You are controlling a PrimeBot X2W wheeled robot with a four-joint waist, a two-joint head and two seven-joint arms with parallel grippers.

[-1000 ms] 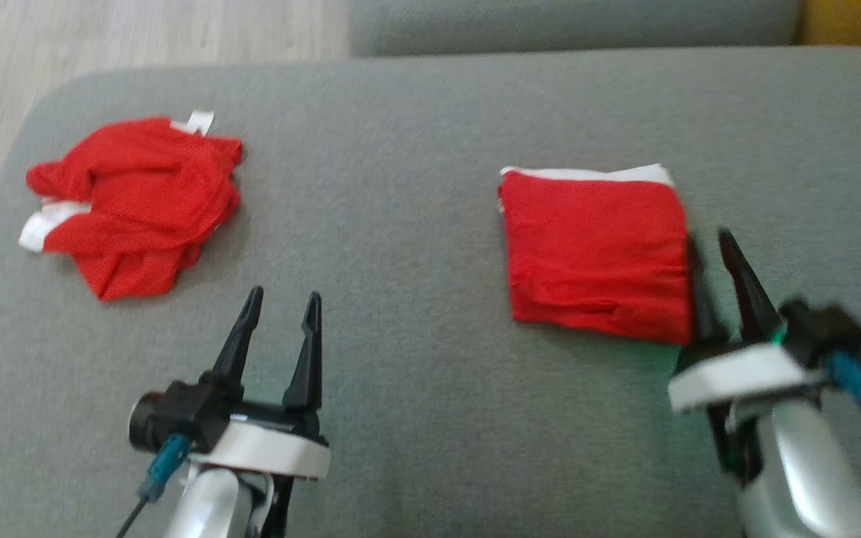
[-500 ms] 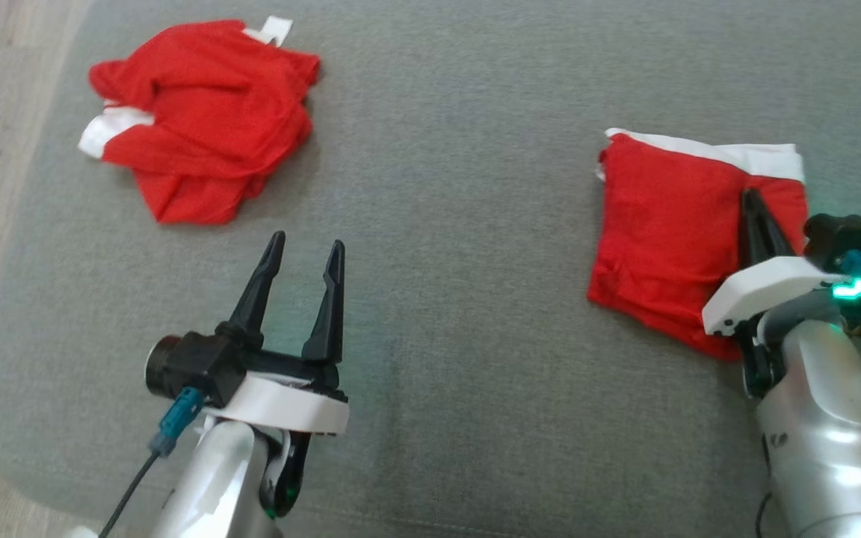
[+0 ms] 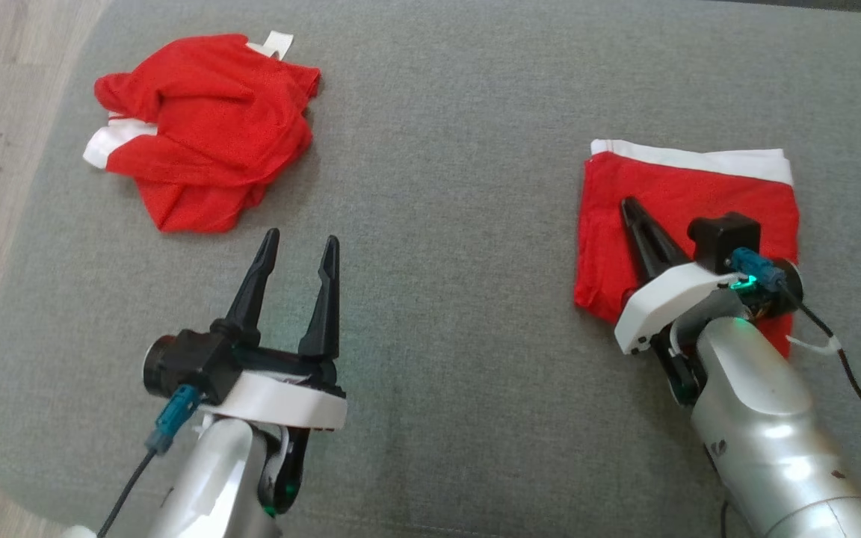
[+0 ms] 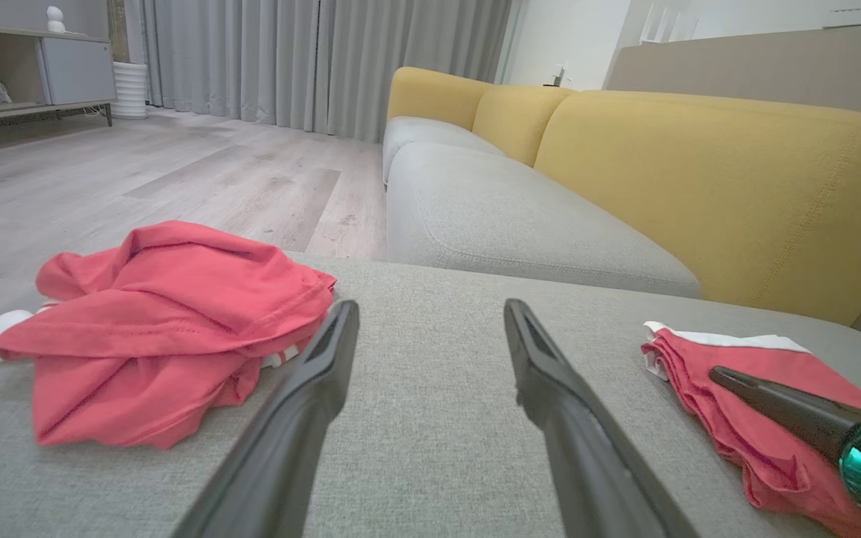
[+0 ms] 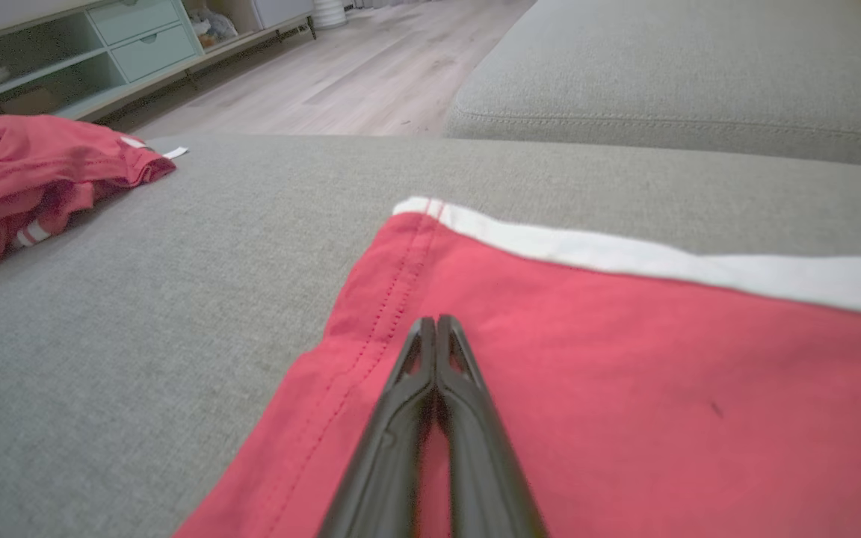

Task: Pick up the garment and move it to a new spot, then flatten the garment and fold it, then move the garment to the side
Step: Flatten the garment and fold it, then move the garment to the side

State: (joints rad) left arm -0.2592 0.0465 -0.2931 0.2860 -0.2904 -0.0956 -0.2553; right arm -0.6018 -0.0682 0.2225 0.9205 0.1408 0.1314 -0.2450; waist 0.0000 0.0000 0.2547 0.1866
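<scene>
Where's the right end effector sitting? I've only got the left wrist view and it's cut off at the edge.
Observer: The right end effector is shut, fingers together, over the red top of the folded garment.
Operator: How near the white band?
Observer: In the right wrist view the tips stop short of it; red cloth lies between.
Operator: And the crumpled garment, anything on its far side?
Observer: In the head view a small white tag sticks out at its far edge.
</scene>
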